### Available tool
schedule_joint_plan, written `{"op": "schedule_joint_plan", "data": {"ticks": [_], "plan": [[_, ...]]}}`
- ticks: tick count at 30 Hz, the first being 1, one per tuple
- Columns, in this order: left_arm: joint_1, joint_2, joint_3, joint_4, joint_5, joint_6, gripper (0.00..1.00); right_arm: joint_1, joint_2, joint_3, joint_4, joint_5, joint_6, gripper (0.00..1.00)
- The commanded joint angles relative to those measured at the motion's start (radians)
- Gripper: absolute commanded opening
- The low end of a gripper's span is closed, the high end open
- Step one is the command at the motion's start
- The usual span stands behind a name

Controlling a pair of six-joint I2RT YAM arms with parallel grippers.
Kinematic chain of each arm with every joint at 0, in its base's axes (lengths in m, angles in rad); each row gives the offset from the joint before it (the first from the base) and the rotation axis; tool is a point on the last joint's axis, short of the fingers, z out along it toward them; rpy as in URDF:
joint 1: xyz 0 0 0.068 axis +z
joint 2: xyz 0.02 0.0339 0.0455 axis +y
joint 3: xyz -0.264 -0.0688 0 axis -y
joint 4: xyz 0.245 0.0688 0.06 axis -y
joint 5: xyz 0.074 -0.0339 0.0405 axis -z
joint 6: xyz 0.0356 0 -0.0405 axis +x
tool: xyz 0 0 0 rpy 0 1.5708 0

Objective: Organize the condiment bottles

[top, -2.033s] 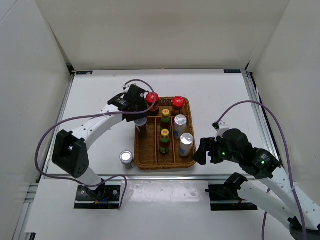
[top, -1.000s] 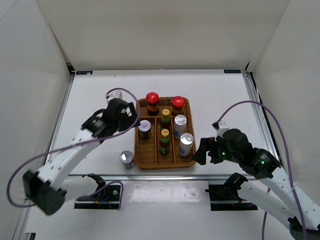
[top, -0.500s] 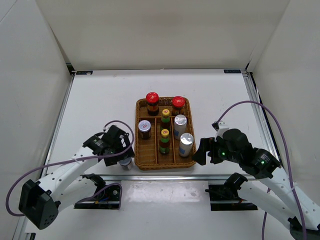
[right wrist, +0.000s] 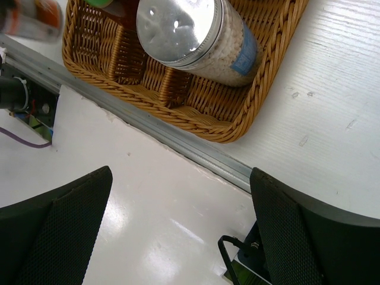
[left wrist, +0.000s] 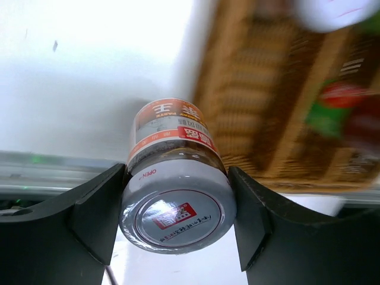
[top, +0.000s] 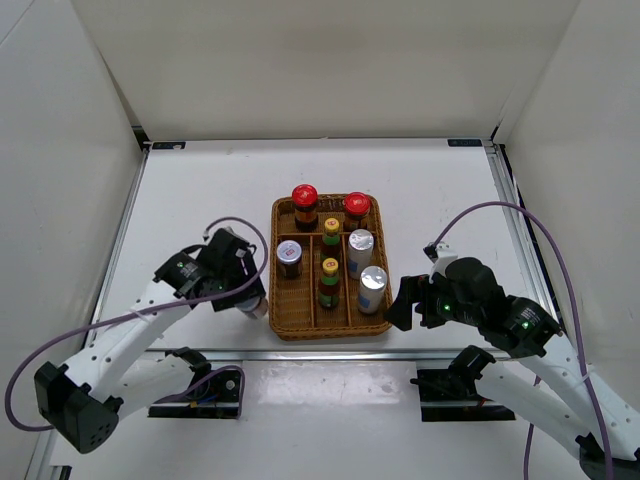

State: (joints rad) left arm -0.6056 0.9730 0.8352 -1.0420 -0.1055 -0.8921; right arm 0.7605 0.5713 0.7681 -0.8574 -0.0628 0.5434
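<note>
Off near-left corner of tray [top: 326, 335], your L claw [left wrist: 177, 205] clamps the silver-lidded jar [left wrist: 176, 172]; R claw [right wrist: 181, 199] sits wide apart.

A brown wicker divided tray [top: 330, 332] sits near the white bench's [top: 200, 200] near edge. Inside: two red-capped dark jars [top: 304, 205] [top: 356, 208] farthest; then a short silver-lidded jar [top: 289, 257] left, two yellow-capped sauce bottles [top: 331, 235] [top: 329, 280] centre, two tall white shakers [top: 360, 250] [top: 372, 288] right. Off its near left corner, the left claw [left wrist: 177, 202] holds a second silver-lidded jar [left wrist: 178, 178].
</note>
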Motion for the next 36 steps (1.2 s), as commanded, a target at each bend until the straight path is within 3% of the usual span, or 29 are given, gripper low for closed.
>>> {"op": "schedule_joint_plan", "data": {"ticks": [1, 10, 14, 21, 24, 26, 28, 30, 32, 33, 36], "plan": [[-0.014, 0.001, 0.191, -0.001, -0.040, 0.044, 0.11, 0.002, 0.001, -0.010, 0.037, -0.011, 0.004, 1.00], [-0.088, 0.228, 0.347, 0.073, -0.051, 0.105, 0.11, 0.002, 0.010, -0.010, 0.037, -0.002, 0.004, 1.00], [-0.124, 0.341, 0.326, 0.148, -0.060, 0.127, 0.11, 0.002, 0.010, -0.001, 0.027, -0.002, 0.004, 1.00], [-0.149, 0.388, 0.234, 0.318, -0.097, 0.148, 0.11, 0.002, 0.019, -0.001, 0.008, 0.027, 0.023, 1.00], [-0.149, 0.424, 0.209, 0.339, -0.097, 0.159, 0.16, 0.002, 0.042, 0.020, -0.014, 0.038, 0.032, 1.00], [-0.149, 0.440, 0.197, 0.339, -0.097, 0.159, 0.25, 0.002, 0.042, 0.030, -0.014, 0.049, 0.032, 1.00], [-0.149, 0.454, 0.186, 0.339, -0.086, 0.159, 0.27, 0.002, 0.042, 0.030, -0.014, 0.049, 0.032, 1.00], [-0.149, 0.463, 0.177, 0.339, -0.077, 0.159, 0.38, 0.002, 0.042, 0.030, -0.014, 0.060, 0.043, 1.00], [-0.149, 0.463, 0.177, 0.339, -0.077, 0.150, 0.57, 0.002, 0.033, 0.030, -0.025, 0.070, 0.043, 1.00], [-0.149, 0.463, 0.168, 0.339, -0.077, 0.150, 0.76, 0.002, 0.033, 0.030, -0.025, 0.070, 0.052, 1.00], [-0.149, 0.440, 0.168, 0.330, -0.077, 0.150, 1.00, 0.002, 0.033, 0.051, -0.034, 0.083, 0.052, 1.00]]}}
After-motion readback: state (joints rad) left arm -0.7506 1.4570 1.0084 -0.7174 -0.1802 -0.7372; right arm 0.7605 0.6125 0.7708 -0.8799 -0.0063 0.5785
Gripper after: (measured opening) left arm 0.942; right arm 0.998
